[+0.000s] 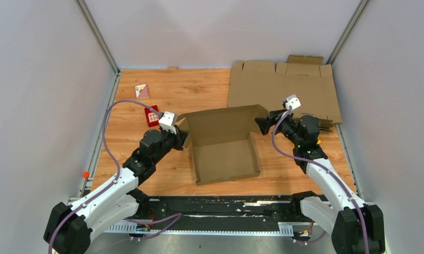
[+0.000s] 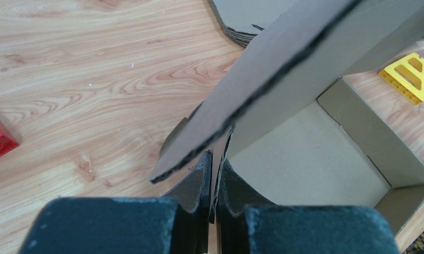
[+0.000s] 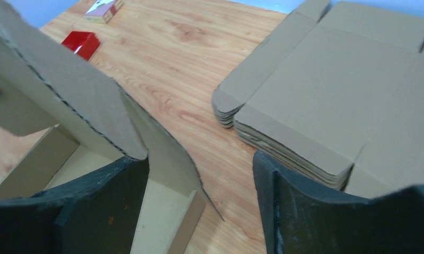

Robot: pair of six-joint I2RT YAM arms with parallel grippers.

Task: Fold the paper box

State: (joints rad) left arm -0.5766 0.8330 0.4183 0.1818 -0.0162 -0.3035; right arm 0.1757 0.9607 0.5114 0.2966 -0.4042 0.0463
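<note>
Jaws of the left gripper [image 1: 182,138] sit at the left end of the paper box [image 1: 226,153], and those of the right gripper [image 1: 261,125] at the right end of its raised back flap. From above, the box rests open in the middle of the wooden table [image 1: 199,90], between the two arms, with its walls standing and its lid panel upright along the far side. A pile of flat cardboard sheets [image 1: 284,90] lies at the far right. A small red box [image 1: 153,116] lies just behind the left gripper.

Left wrist view: the two dark fingers [image 2: 196,185] are pressed almost together, pinching a thin cardboard flap of the box between them. The lid panel slants across the picture above them, and the box's shallow tray opens to the right. A yellow object [image 2: 408,74] lies on the table beyond the box.

Right wrist view: the fingers [image 3: 284,201] stand wide apart and grip nothing. The box's upright flap reaches the inner side of the finger on the picture's left. The pile of sheets lies behind the other finger.
</note>
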